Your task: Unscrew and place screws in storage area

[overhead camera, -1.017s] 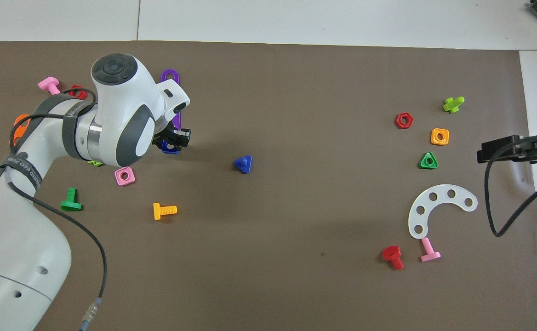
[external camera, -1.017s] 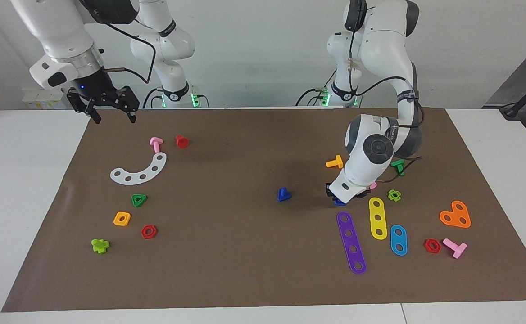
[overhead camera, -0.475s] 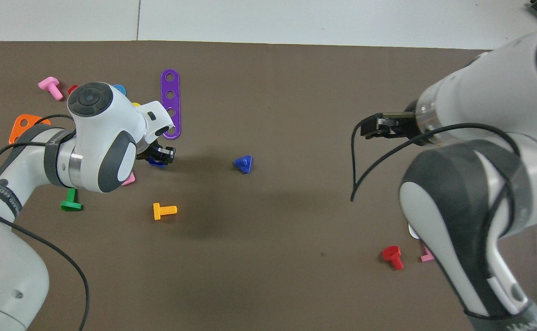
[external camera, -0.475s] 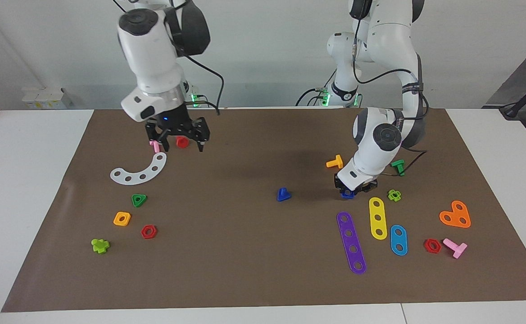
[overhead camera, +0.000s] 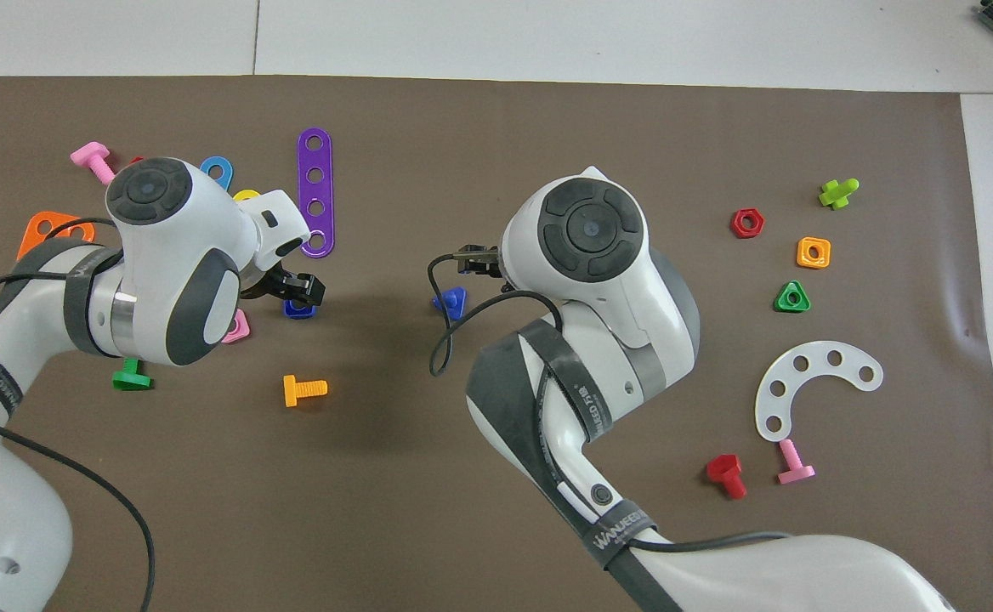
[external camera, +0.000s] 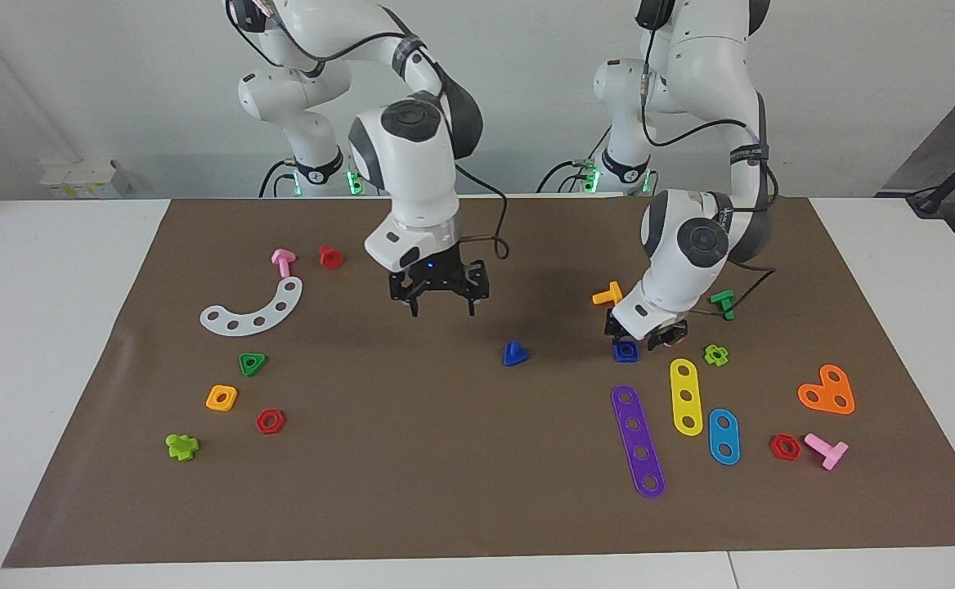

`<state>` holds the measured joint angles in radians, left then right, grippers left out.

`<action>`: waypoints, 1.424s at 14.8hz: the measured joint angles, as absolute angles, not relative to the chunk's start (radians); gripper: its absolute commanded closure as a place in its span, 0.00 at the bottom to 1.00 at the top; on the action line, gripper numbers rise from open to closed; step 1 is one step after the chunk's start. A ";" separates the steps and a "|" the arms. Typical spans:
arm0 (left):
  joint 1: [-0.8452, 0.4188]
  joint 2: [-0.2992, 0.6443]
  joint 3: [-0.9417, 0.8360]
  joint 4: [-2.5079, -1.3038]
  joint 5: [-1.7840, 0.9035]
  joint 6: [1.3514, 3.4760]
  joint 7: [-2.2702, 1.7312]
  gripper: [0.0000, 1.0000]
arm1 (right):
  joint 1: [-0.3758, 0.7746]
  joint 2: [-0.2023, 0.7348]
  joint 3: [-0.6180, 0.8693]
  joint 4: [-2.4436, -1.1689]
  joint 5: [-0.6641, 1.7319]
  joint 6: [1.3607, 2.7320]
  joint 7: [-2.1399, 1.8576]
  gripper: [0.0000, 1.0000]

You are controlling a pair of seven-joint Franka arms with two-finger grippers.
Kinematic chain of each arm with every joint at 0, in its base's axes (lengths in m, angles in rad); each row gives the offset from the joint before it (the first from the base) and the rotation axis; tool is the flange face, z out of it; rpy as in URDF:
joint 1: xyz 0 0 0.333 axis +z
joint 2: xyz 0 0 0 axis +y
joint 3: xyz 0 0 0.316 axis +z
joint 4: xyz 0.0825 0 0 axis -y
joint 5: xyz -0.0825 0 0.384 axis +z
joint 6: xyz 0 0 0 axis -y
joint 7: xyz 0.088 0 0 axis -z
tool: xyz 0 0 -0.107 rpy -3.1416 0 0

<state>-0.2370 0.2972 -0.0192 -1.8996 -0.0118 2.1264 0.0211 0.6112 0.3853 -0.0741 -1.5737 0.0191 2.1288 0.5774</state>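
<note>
The blue screw (external camera: 515, 353) (overhead camera: 450, 302) with the triangular head lies alone on the brown mat near its middle. My right gripper (external camera: 441, 309) hangs open and empty over the mat beside the screw, on the side toward the white curved strip; in the overhead view its wrist hides most of it. My left gripper (external camera: 645, 337) (overhead camera: 297, 289) is open just above a blue square nut (external camera: 626, 352) that lies flat on the mat. The storage area (external camera: 306, 368) is the bare patch by the white curved strip (external camera: 253, 311), green triangle nut (external camera: 253, 363), orange square nut (external camera: 221, 397) and red hexagon nut (external camera: 270, 421).
Near the left gripper lie a purple strip (external camera: 638, 442), yellow strip (external camera: 686, 397), blue strip (external camera: 724, 436), orange bolt (external camera: 608, 294), green bolt (external camera: 723, 303) and an orange plate (external camera: 827, 390). A red bolt (external camera: 330, 257) and pink bolt (external camera: 282, 262) lie by the white strip.
The right arm swung from its end of the table to the middle, close to the blue screw. The left gripper opened and the blue square nut now lies free on the mat.
</note>
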 measured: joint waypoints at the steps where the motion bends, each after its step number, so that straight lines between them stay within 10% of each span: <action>1: -0.227 0.286 -0.020 -1.900 -0.012 2.127 0.024 0.06 | 0.621 0.397 -0.074 -1.572 0.019 2.137 0.582 0.00; 8: -0.104 0.162 -0.018 -1.901 -0.038 2.031 0.169 0.06 | 0.710 0.596 -0.074 -1.467 0.010 2.223 0.644 0.02; 21: -0.002 -0.051 -0.014 -1.789 -0.041 1.710 0.106 0.00 | 0.733 0.637 -0.074 -1.499 -0.005 2.268 0.632 0.57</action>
